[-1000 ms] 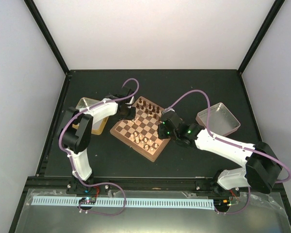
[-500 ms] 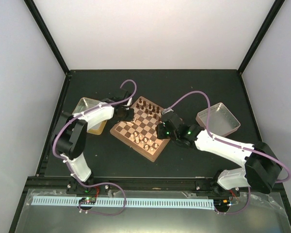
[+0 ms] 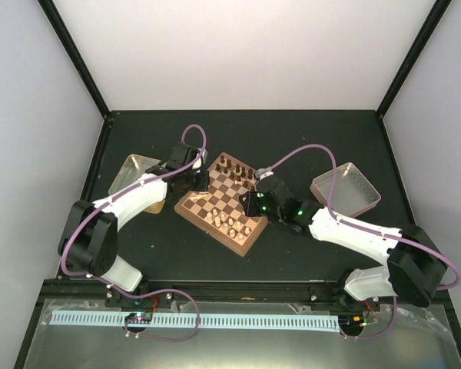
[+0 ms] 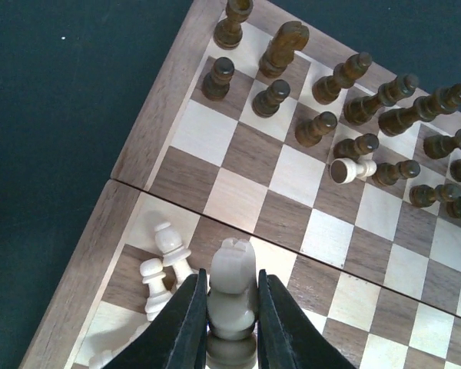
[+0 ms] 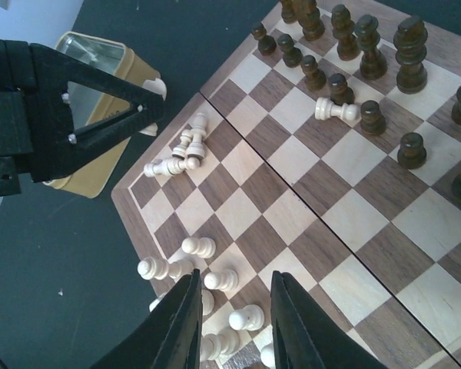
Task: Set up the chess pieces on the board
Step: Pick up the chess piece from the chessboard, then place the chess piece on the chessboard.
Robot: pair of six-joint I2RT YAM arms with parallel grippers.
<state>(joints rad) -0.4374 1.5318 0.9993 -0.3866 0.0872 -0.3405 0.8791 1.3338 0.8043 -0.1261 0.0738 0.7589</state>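
Note:
The board [image 3: 224,201] lies mid-table, turned diagonally. My left gripper [image 4: 231,323] is shut on a pale cream knight [image 4: 232,288], held over the board's left corner; it shows in the top view [image 3: 190,178]. Two cream pieces [image 4: 163,265] lie just left of it. Dark brown pieces [image 4: 346,100] fill the far rows, with one cream pawn [image 4: 352,169] lying among them. My right gripper [image 5: 232,315] is open above the board's middle right, near several cream pawns; it also shows in the top view [image 3: 255,206]. More cream pieces [image 5: 177,157] lie toppled at the left corner.
A yellow-sided metal tray [image 3: 138,178] sits left of the board, partly under the left arm. A second metal tray [image 3: 346,189] sits to the right. The left gripper's black body [image 5: 54,108] fills the upper left of the right wrist view.
My left arm has swung out and risen over the board's left corner, carrying the cream knight. My right gripper has shifted slightly left over the board's middle right.

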